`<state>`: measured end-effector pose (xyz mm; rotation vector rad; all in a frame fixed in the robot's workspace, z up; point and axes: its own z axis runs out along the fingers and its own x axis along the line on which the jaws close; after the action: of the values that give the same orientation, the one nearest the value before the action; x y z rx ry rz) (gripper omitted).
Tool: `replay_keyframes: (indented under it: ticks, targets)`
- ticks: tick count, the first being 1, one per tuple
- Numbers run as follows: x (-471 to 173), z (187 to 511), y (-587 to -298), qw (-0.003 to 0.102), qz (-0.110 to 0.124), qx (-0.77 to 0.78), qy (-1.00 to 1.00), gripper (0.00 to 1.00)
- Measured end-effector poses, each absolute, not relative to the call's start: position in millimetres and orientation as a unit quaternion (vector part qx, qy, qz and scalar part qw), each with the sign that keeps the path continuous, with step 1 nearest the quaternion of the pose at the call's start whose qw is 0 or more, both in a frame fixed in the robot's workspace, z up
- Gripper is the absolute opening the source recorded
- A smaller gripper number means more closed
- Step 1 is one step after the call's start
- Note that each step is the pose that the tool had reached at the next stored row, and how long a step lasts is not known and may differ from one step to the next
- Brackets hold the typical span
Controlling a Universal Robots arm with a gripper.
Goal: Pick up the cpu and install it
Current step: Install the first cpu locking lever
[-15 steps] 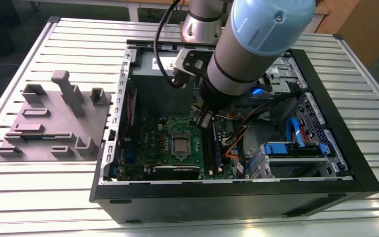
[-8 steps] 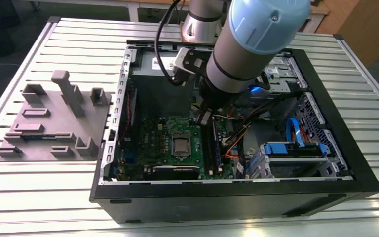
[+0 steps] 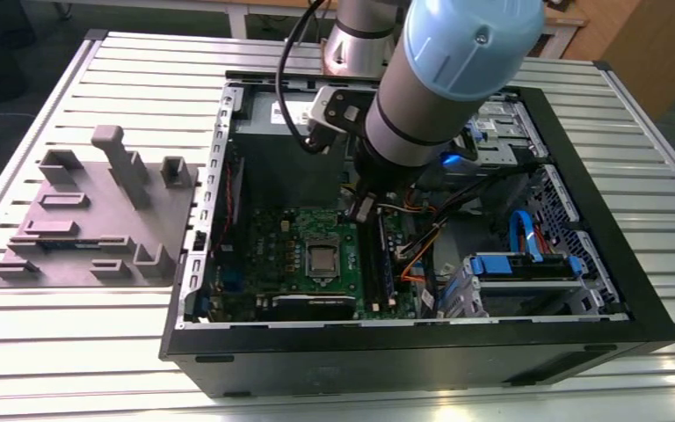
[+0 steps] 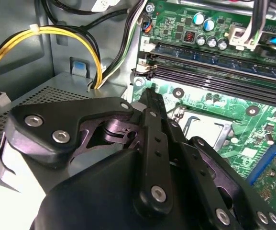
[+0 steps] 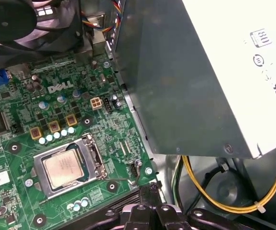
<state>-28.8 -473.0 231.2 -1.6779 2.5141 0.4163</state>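
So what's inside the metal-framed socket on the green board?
The cpu lies in the socket, silvery top up, with the metal frame round its edges. Whatever is beneath the chip is covered by it.

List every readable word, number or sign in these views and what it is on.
green board: white maker's logo, not quoted here.
white label on the grey box: "80"; other marks unreadable.
cpu: engraving too small to read.
white sticker on the board: too small to read.
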Motion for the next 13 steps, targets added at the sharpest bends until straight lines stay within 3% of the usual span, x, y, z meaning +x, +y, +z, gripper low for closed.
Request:
replay_keyframes:
  ticks: [13]
  targets:
    - [-33.6,229.8,-470.6,0.046,0.138,-0.551,0.821,0.1]
